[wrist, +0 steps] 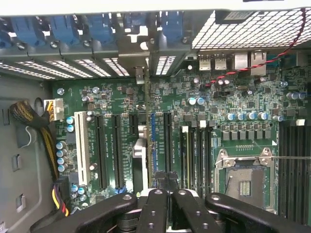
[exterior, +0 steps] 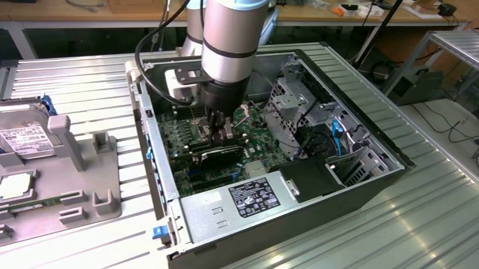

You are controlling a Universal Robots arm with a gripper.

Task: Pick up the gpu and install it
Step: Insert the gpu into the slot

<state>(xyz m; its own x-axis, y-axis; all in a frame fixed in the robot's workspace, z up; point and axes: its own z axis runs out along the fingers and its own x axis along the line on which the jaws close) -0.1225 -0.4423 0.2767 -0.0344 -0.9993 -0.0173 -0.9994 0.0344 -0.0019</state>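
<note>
Open computer case (exterior: 359, 129) on the table; inside it the motherboard (wrist: 243, 97). The gripper (exterior: 221, 133), jaws shut on nothing, is over the expansion slots (wrist: 167, 145).

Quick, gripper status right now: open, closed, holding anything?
Gripper: closed on nothing, over the motherboard slots inside the open computer case.

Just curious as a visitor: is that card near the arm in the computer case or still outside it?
In. The gpu stands on edge over the motherboard inside the open case, gripper shut on nothing.
</note>
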